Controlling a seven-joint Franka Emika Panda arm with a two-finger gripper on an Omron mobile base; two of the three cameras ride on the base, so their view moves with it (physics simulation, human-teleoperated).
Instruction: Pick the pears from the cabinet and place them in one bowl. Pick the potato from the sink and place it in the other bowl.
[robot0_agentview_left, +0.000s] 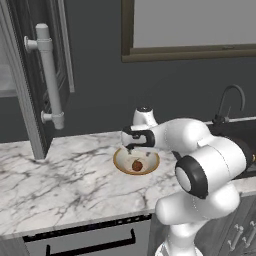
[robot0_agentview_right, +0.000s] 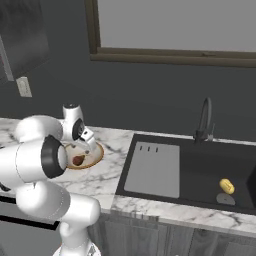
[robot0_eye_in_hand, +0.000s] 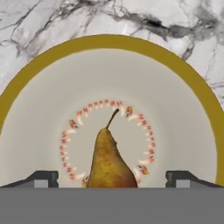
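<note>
A kitchen: marble counter (robot0_agentview_left: 60, 175), black sink (robot0_agentview_right: 210, 170) with curved tap (robot0_agentview_right: 205, 120), grey wall cabinet (robot0_agentview_left: 30, 75)

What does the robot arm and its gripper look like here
A glossy white arm of rounded, bulbous segments, with dark black rings and caps at the joints. The gripper has two small dark fingertips with grey pads. No cables or markings are visible.

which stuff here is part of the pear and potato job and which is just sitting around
Job things:
- pear, lying in the tan bowl
- potato in the sink
- cabinet, door open
- hand, open over the pear

Just there:
- tap
- marble counter
- window frame
</note>
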